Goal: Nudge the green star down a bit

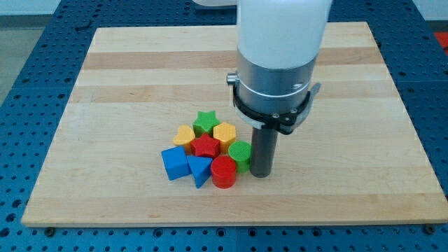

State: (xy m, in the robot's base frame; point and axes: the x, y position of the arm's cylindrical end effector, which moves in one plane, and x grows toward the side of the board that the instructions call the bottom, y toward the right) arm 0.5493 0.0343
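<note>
The green star (pixel 205 120) sits at the top of a tight cluster of blocks near the board's bottom middle. It touches the yellow heart (pixel 185 134) on its left and the yellow hexagon (pixel 225 132) on its right, with the red star (pixel 206 146) just below it. My tip (pixel 261 173) rests on the board at the cluster's right side, right next to the green cylinder (pixel 240 153). It is below and to the right of the green star, apart from it.
A blue cube (pixel 175 163), a blue triangle (pixel 199 169) and a red cylinder (pixel 224 172) form the cluster's bottom row. The wooden board (pixel 126 77) lies on a blue perforated table. The arm's white and grey body hangs over the board's upper middle.
</note>
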